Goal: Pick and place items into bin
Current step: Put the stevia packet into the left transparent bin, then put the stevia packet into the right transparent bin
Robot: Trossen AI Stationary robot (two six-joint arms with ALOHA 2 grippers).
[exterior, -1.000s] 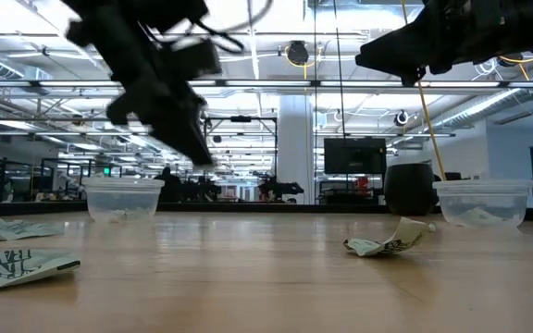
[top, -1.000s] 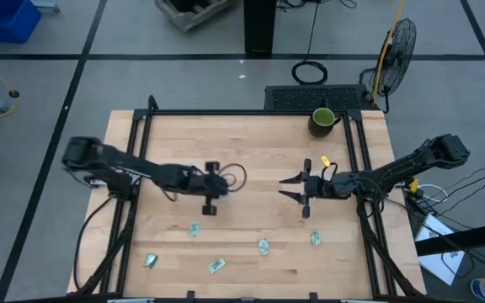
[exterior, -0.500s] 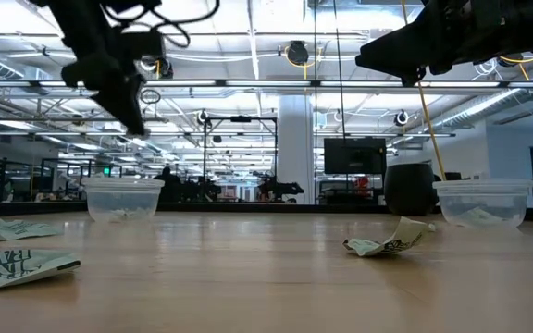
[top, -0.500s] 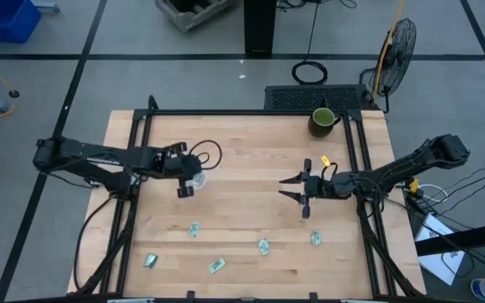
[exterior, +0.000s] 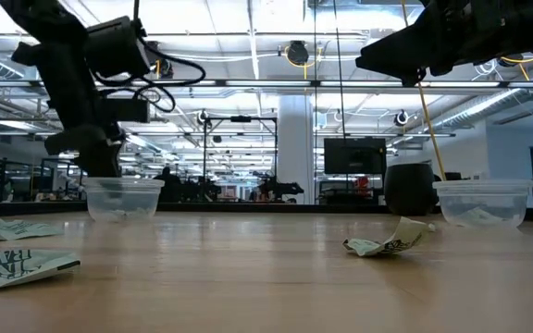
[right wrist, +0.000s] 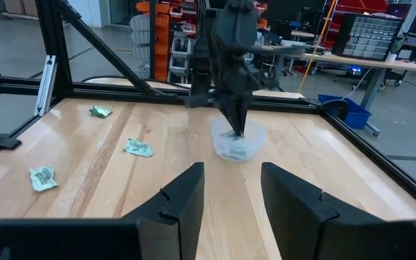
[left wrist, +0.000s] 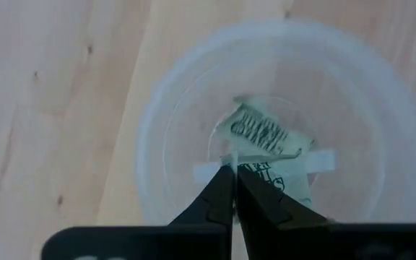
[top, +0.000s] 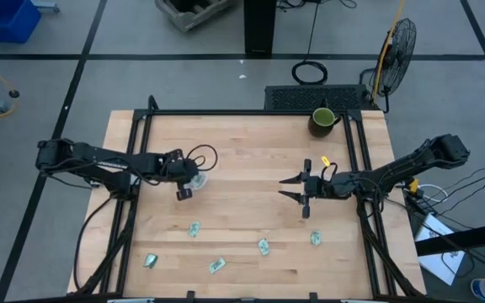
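A small clear plastic bin stands on the wooden table left of centre. My left gripper points down into it, shut on nothing. Two pale green-and-white packets lie on the bin's floor. Several more packets lie flat near the table's near edge. My right gripper hovers open above the table right of centre, fingers level and pointing left, touching nothing. My left gripper has no packet between its two fingertips, coming from above and pointing down. A white strip on the bin's floor shows on both sides of the tips. Both packets lie on the bin's floor; whether the tips touch them I cannot tell.
A dark green mug stands at the far right corner. A second clear bin with packets shows at the right in the low view. Black frame rails run along the table's left and right sides. Bare wood lies between the two grippers.
My left gripper has moved from the table's middle toward the left edge, turned while still slanting down, and come down over the clear bin. The right arm has kept still.
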